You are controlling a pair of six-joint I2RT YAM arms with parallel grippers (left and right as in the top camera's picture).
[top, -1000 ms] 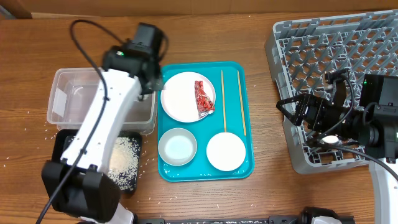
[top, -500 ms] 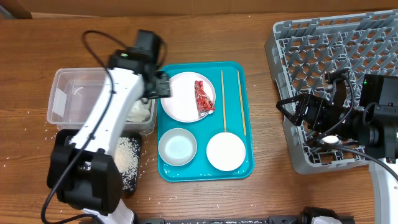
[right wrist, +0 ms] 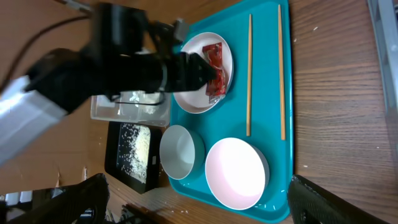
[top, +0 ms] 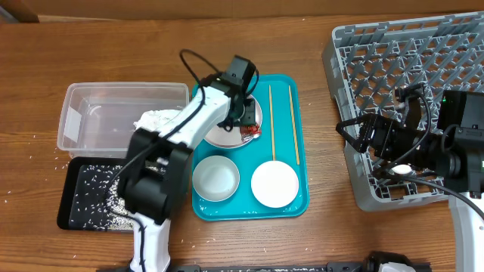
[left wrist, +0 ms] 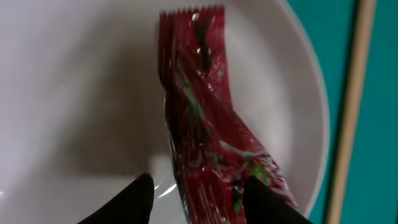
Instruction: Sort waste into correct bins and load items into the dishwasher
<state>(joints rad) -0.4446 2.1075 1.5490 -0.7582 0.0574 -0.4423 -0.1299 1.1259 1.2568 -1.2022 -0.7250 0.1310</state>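
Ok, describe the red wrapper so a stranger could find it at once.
On the teal tray mid-table, find the white plate nearest the clear tub. The wrapper lies on it: crumpled, shiny red, the only red thing on the tray.

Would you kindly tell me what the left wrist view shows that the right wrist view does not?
Only the left wrist view shows the left gripper close up, jaws apart astride the end of the red wrapper. Only the right wrist view shows the white bowl, the pink bowl, the farther chopstick, the clear tub and the black tray with rice. Both show the wrapper on the white plate, the nearer chopstick and the teal tray.
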